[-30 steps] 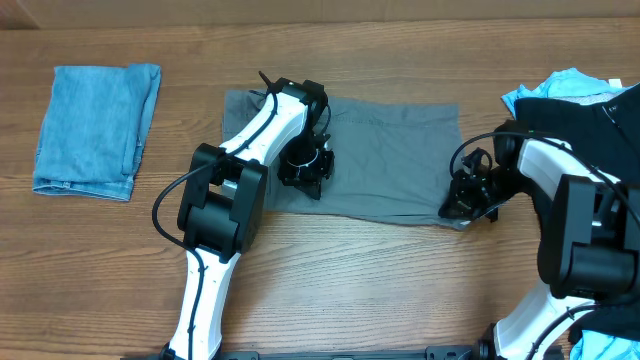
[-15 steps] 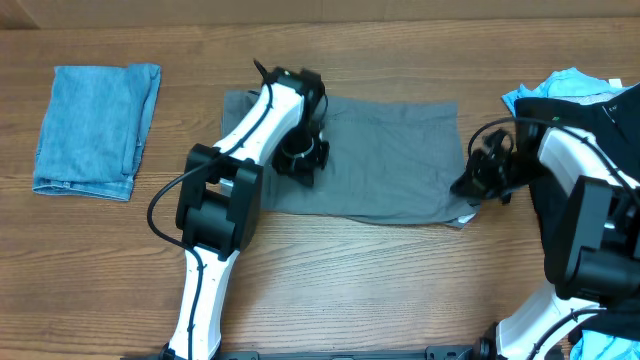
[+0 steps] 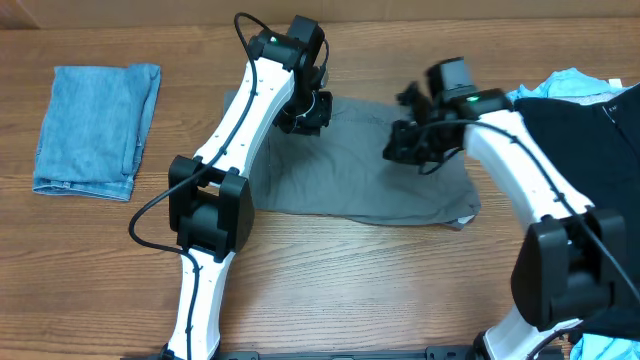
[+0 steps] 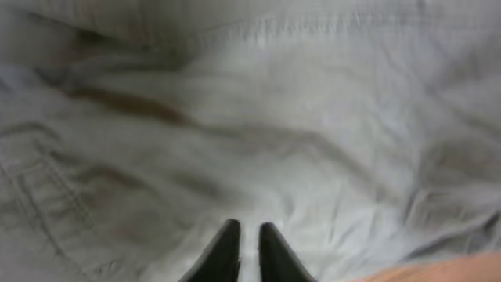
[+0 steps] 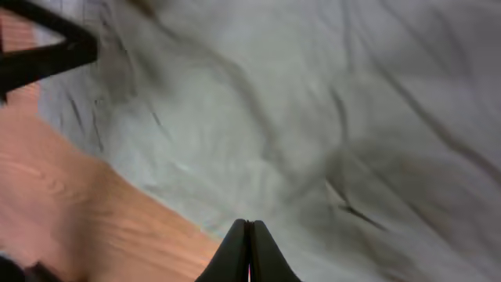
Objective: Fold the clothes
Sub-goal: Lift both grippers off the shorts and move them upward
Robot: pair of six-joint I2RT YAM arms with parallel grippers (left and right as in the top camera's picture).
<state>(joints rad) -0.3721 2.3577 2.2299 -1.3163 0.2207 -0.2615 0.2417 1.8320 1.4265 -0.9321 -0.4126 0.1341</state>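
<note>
hovering over the grey shorts (image 3: 375,185), left gripper (image 4: 248,229) and right gripper (image 5: 248,225) sit closed.

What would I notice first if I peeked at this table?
A big wrinkled grey pair of shorts lies spread in the middle of the table. The left gripper is by its far edge on the left side, and the right gripper is above its right half. A folded blue cloth sits far left.

left arm (image 3: 240,110) outstretched, left fingers (image 4: 223,254) closed | right arm (image 3: 520,165) outstretched, right fingers (image 5: 239,251) closed
</note>
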